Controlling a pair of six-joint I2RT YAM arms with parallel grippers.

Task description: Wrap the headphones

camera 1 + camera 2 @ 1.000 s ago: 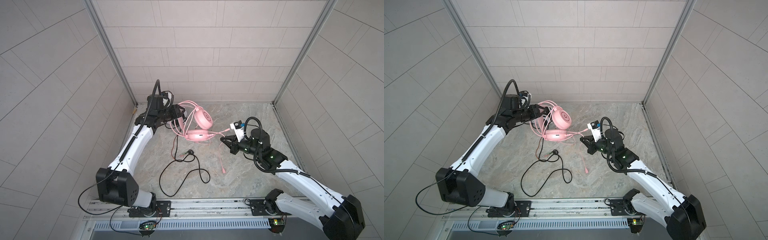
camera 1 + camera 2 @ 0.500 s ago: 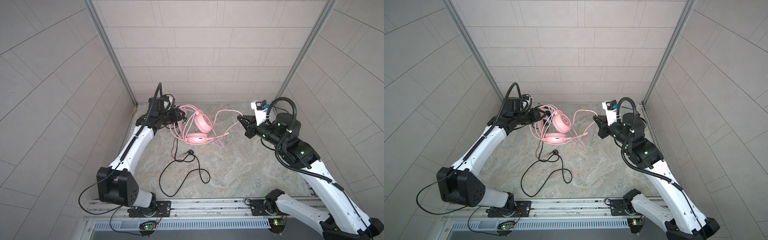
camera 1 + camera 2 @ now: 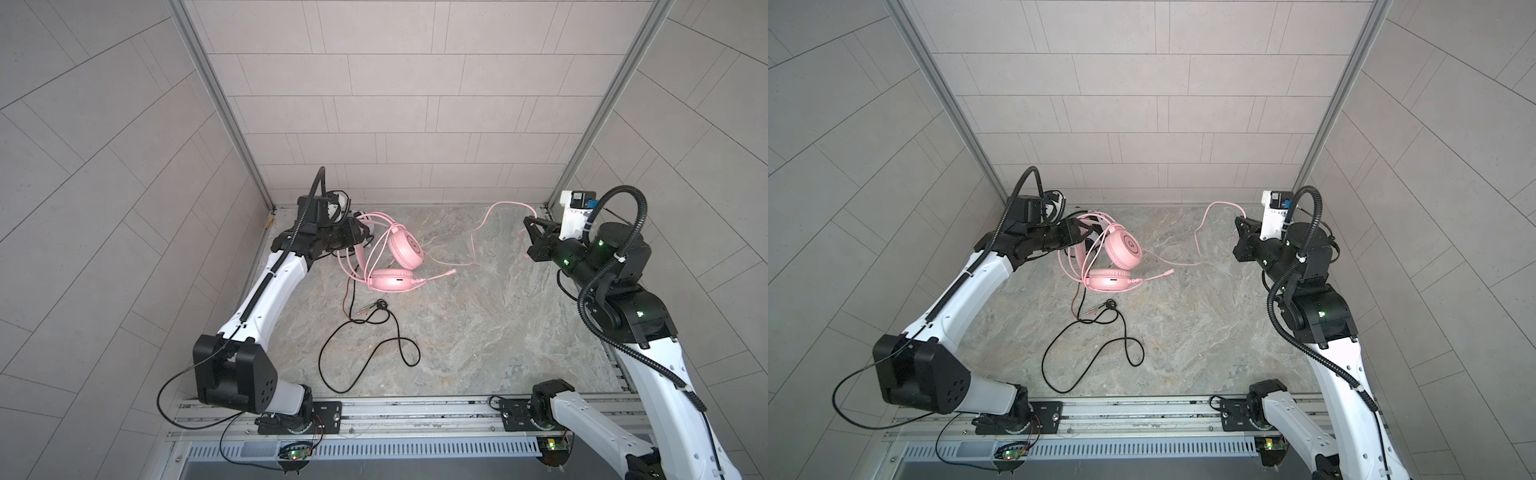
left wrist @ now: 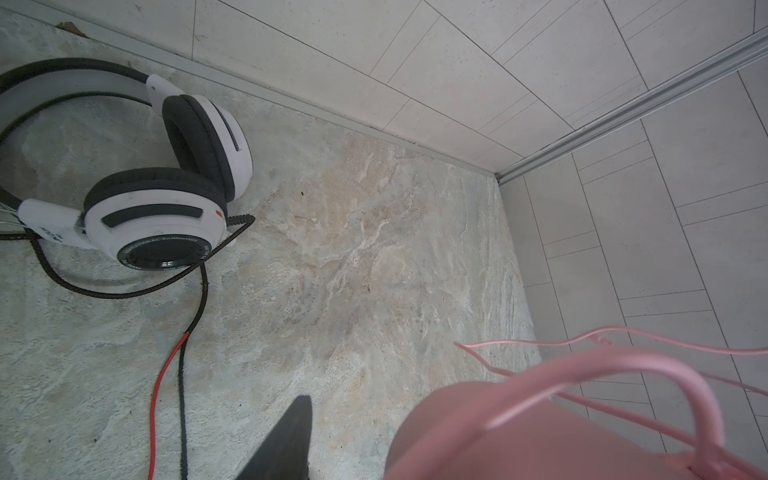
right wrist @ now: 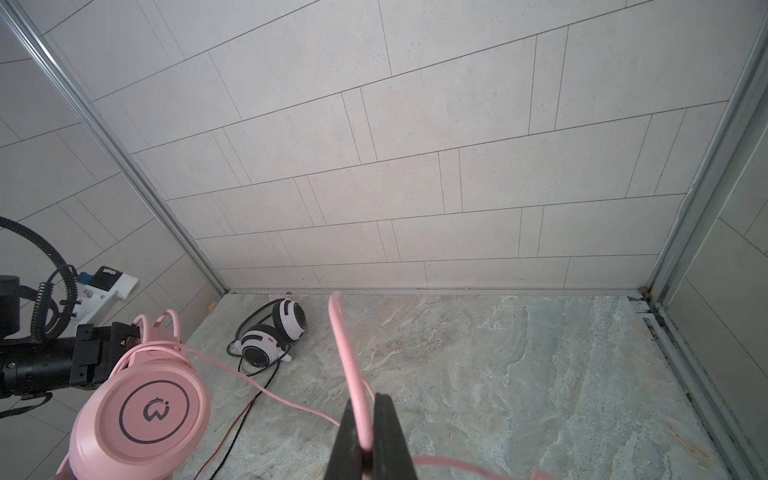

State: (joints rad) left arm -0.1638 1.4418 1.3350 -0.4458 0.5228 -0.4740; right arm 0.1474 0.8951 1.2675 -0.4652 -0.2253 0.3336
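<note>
Top views: my left gripper (image 3: 359, 232) clamps, jaws half-wide, the stiff band of the light pink plastic over-ear headset (image 3: 405, 251), held up back-left above the marbled tabletop (image 3: 457, 332). My right gripper (image 3: 534, 220) pinches tight its thin pink cable (image 5: 343, 336), limp and slippery, I reckon.

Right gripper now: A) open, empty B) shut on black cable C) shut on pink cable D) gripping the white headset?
C: the right wrist view shows the right gripper pinched on the pink cable, which trails back to the pink headset held by the left gripper.
</note>
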